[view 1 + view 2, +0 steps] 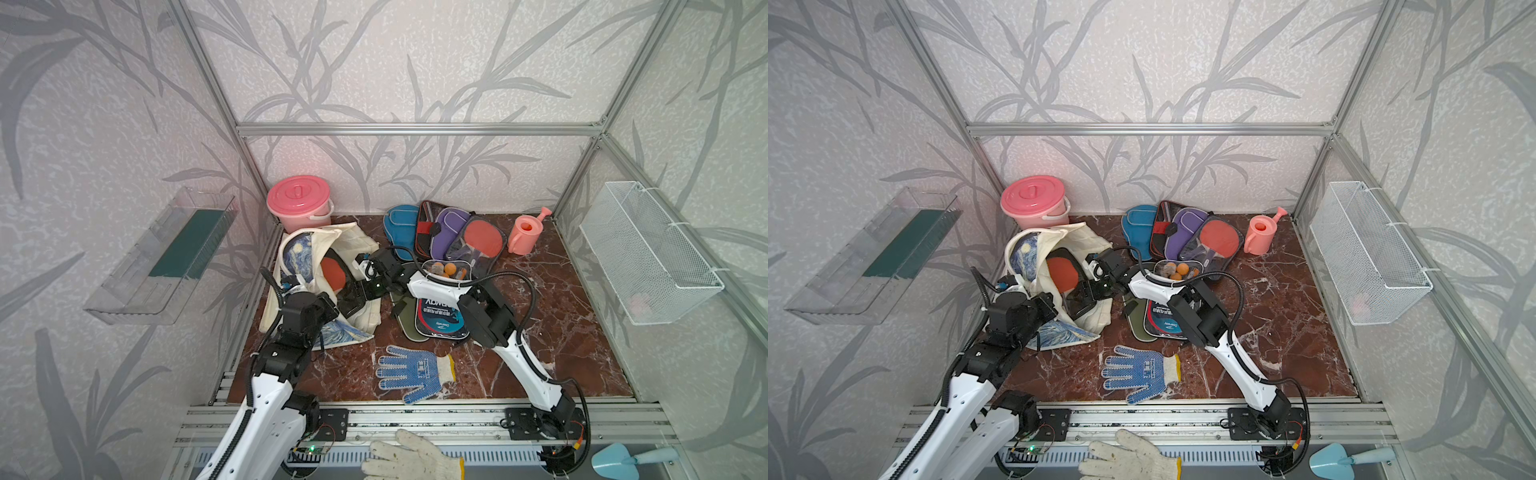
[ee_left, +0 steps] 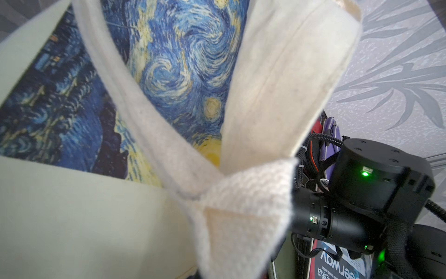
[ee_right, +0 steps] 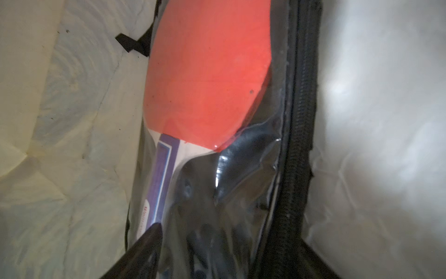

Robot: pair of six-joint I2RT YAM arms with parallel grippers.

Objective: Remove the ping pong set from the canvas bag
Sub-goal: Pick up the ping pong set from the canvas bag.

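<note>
Extraction of one more piece is the step you are in. A clear-fronted, black-zipped pack holding a red paddle (image 3: pixel 207 79) lies inside the mouth of the cream canvas bag (image 1: pixel 360 245) with the blue-and-yellow swirling print.

Your right gripper (image 1: pixel 351 302) reaches into that mouth. In the right wrist view its jaws stand apart with the pack's handle end between them, and one dark finger (image 3: pixel 147 244) lies over the clear front. You cannot tell whether they bite on anything yet. Your left gripper (image 1: pixel 295 286) is closed. The cream strap and rim bunched before its camera suggest it pinches the bag's cloth.

Further out, other pieces of the set lie on the red marble desk (image 1: pixel 540 332):
- a blue zip case (image 1: pixel 401 226)
- a purple zip case (image 1: pixel 453 224)
- a second clear pack with a red paddle (image 1: pixel 482 239)
- a pouch of orange balls (image 1: pixel 446 269)
- an olive case (image 1: pixel 409 328) under your right arm

A blue-dotted work glove (image 1: pixel 411 372) lies apart, nearer the front.

Next, you likely need a firm bite on the zipped edge, since the plastic front looks slick. Then draw the pack out along the opening towards the pile. Keep the left grip on the cloth, or the bag may come along.
</note>
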